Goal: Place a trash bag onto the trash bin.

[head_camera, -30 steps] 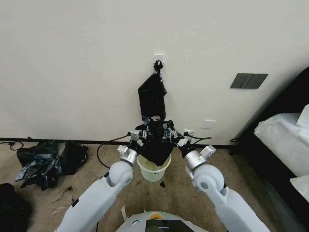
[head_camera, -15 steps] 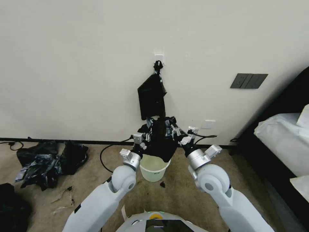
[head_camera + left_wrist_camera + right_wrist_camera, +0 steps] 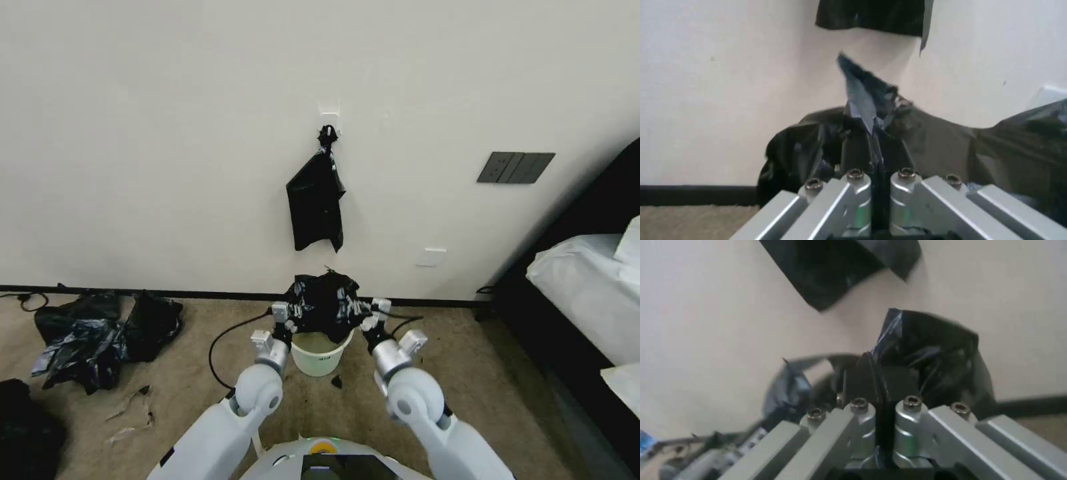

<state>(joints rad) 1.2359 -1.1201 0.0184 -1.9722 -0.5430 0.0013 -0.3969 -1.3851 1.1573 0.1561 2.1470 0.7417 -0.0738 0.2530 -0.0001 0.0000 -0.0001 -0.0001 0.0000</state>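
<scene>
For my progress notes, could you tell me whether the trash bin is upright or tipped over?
Upright: the trash bin stands on the carpet, mouth up, beneath the trash bag held by the left gripper and right gripper.

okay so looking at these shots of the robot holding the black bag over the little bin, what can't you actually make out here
- Head view: the trash bag, held by the left gripper and right gripper, covers the far rim and most of the mouth of the trash bin.
- Head view: the bin's dark label is too small to read.
- Left wrist view: bag film hides the bin.
- Right wrist view: the fingers hide part of the film.
</scene>
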